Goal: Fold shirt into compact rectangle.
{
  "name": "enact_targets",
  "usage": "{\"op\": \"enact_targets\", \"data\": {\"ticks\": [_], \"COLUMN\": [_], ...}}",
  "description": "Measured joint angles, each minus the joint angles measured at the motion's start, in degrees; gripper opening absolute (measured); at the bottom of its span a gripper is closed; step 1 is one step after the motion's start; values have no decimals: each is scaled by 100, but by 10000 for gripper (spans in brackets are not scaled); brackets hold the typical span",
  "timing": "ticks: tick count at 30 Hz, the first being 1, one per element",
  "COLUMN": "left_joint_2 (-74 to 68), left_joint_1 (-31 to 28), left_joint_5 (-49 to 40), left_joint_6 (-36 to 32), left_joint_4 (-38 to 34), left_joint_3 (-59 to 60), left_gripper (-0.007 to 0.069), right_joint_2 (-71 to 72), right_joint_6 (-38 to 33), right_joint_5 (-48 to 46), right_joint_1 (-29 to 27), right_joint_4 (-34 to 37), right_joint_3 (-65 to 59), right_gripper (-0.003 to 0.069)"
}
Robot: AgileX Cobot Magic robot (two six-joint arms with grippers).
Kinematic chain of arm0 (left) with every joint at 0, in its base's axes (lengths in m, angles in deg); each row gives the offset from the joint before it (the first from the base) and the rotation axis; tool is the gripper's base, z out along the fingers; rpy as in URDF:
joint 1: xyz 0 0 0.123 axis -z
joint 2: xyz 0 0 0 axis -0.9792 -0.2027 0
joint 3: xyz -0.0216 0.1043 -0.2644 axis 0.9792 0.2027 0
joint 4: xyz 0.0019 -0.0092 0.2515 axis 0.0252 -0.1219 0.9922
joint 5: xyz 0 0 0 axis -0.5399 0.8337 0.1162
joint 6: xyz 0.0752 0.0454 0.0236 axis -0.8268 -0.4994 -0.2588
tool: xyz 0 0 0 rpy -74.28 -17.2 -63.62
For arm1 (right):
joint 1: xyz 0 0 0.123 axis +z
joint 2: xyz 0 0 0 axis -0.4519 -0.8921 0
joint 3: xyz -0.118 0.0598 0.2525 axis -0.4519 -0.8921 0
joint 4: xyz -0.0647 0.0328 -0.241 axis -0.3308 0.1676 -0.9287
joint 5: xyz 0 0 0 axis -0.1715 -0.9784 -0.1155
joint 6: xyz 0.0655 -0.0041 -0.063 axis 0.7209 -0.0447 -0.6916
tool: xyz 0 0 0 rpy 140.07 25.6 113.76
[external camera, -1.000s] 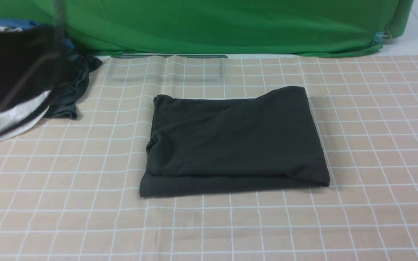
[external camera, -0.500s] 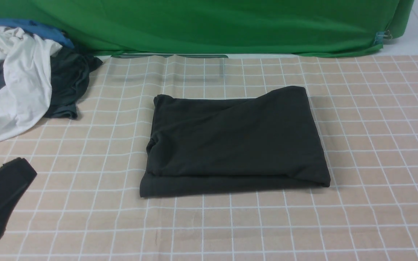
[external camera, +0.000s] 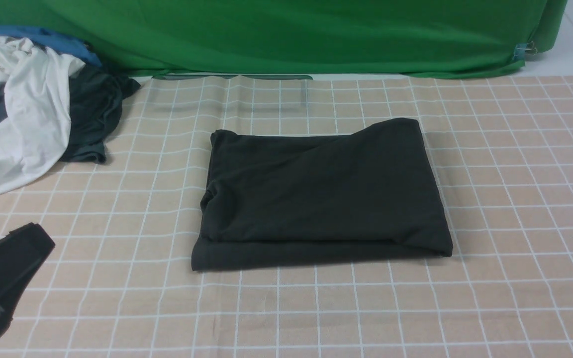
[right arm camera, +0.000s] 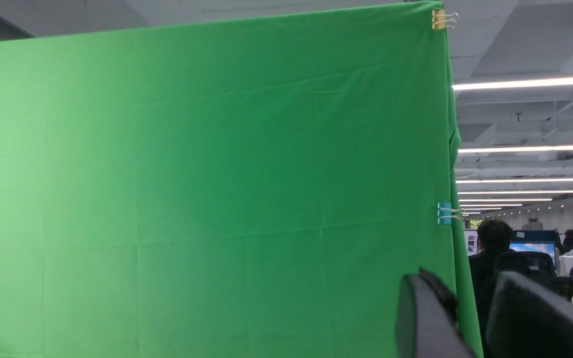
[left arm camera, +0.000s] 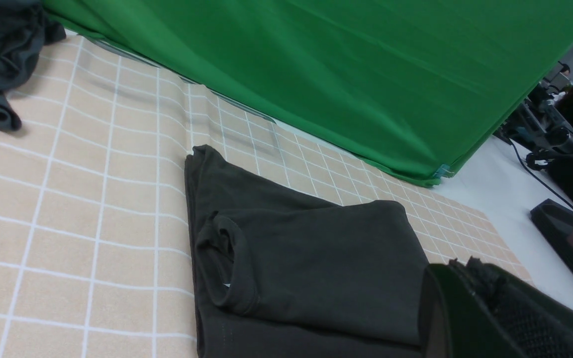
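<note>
A: Did you catch that? A second ago the left arm swept high past the pile at ten o'clock, and now the left gripper [external camera: 5, 278] hangs low at eight o'clock, well clear of the shirt [external camera: 321, 194]

B: Jaws pressed together, holding nothing. And the right gripper [right arm camera: 470, 318]?

A: Raised and aimed at the green backdrop [right arm camera: 207, 189]. There's a gap between its fingers, so it's partly parted and empty; I'd say it has just opened, without letting go of anything

B: The shirt hasn't budged through all of it. It sits dead centre on the checked tablecloth [external camera: 515, 199], folded into a squarish block, with the collar tucked at its nine o'clock edge

A: So the fold looks finished to me, with both arms pulling away. The twelve o'clock edge rises a bit toward one o'clock, so it's not perfectly square

B: Anything in the way?

A: No. The white garment [external camera: 18, 119], a blue one [external camera: 43, 37] and the dark grey garment [external camera: 95, 117] are heaped at ten o'clock, well apart from the shirt. The cloth around it is bare
</note>
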Motion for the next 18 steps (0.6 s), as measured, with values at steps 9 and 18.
{"op": "enact_targets", "data": {"ticks": [9,18], "left_joint_2": [0,931], "left_joint_1": [0,-837], "left_joint_5": [64,280], "left_joint_6": [-254,-1182], "left_joint_4": [93,248], "left_joint_3": [32,1195], "left_gripper": [13,13], "right_joint_2": [0,0], "right_joint_6": [0,0], "right_joint_5": [-11,-12], "right_joint_1": [0,0], "right_joint_4": [0,0], "right_joint_3": [-29,-29], "right_gripper": [246,246]}}
